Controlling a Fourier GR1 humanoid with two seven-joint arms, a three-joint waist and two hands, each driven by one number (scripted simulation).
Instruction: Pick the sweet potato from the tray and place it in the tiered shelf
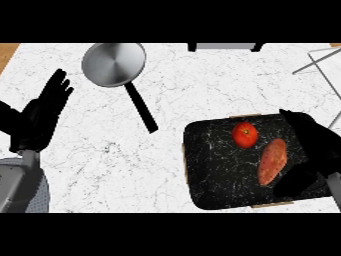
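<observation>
Partly, the scene is slipping out of sight: the tiered shelf (335,75) is showing only as a few grey bars and a pale panel at the upper right, its outer part cut off by the edge, and a dark-legged grey object (225,46) is being clipped by the top of the view so that it is hard to tell what it is. The right hand (322,150) is reading as a black mass lying over the right side of the black marbled tray (210,165), hiding that rim and corner; its fingers are stretching forward and lying relaxed, curling around nothing. A small dark marking is sitting on the grey left forearm (3,182), but no writing is legible there or anywhere else.

The sweet potato (272,161) is lying on the tray, tilted with its upper end leaning right, just beside the right hand's inner edge; whether the hand is touching it is impossible to judge. A tomato (245,134) is resting on the tray just up and left of it. The left hand (36,112) is resting open with fingers up at the left edge, well apart from the tray. A steel pan (114,64) with a black handle is sitting on the white marble counter (99,150) between the two hands
</observation>
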